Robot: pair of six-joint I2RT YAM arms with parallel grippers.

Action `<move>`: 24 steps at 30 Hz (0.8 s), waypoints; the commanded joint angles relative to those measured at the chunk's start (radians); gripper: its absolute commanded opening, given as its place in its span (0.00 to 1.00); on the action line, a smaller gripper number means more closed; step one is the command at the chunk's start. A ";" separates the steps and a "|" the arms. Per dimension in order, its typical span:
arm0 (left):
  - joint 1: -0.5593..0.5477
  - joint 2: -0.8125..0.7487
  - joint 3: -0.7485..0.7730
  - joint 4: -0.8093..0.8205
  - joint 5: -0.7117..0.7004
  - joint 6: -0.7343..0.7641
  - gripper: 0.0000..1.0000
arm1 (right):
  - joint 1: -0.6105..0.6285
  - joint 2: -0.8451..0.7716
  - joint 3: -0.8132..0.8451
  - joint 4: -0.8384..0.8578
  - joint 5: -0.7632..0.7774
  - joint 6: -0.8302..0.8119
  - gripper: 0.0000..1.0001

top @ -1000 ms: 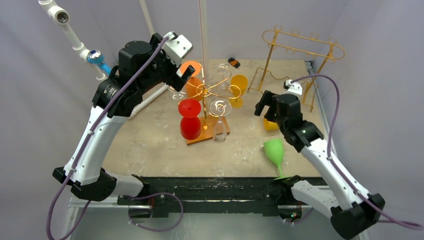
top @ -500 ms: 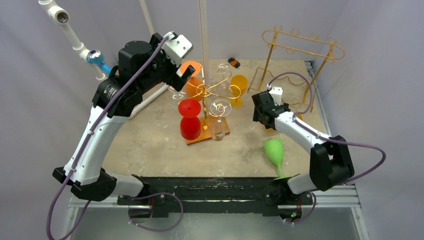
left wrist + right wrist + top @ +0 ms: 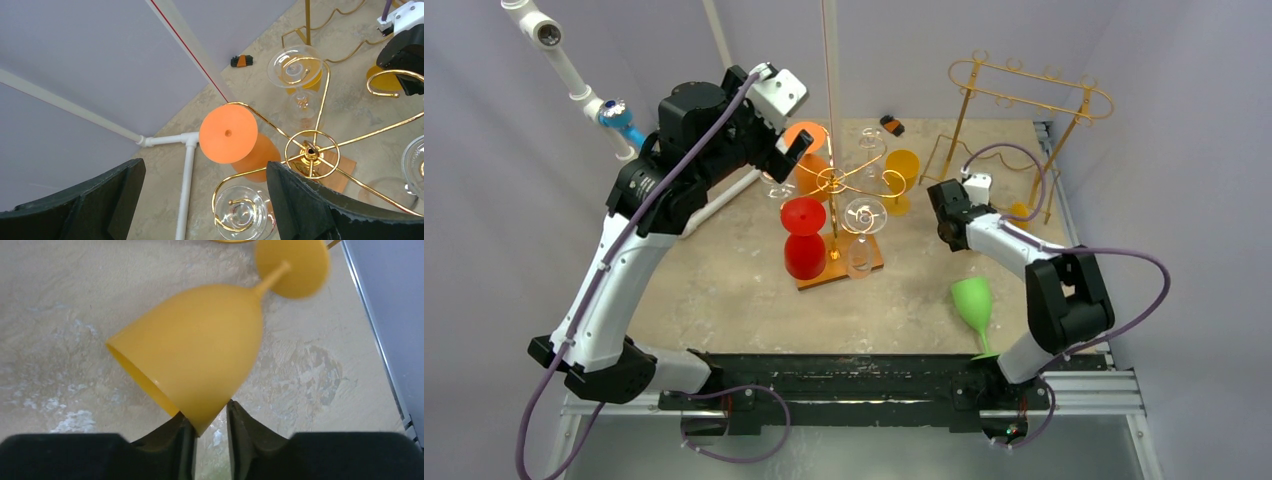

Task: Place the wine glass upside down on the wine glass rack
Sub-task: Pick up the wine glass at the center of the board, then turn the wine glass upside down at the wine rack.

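Observation:
A yellow wine glass (image 3: 200, 350) lies on its side on the table, foot (image 3: 292, 265) pointing away. My right gripper (image 3: 210, 427) is closing on the lowest edge of its bowl, a finger on each side. From above the right gripper (image 3: 946, 215) sits low, right of the gold tree rack (image 3: 834, 180), and only the glass's foot (image 3: 1021, 210) peeks out. The left gripper (image 3: 204, 167) hangs wide open above the rack (image 3: 311, 150), over an orange glass (image 3: 230, 134) hanging upside down.
Red (image 3: 803, 235), orange (image 3: 902, 170) and clear glasses hang on the tree rack. A green glass (image 3: 974, 305) rests near the front right. A second gold rack (image 3: 1024, 95) stands back right. White pipe (image 3: 574, 80) runs at the left.
The right arm folded back and its gripper slid toward the front and down. Its jaws went from wide open to nearly closed on the yellow glass's rim. The left arm stayed still.

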 commanded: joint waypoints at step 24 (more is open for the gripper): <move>0.003 -0.051 0.019 0.026 0.312 0.010 1.00 | -0.004 -1.065 0.085 -0.184 -0.859 -0.141 0.00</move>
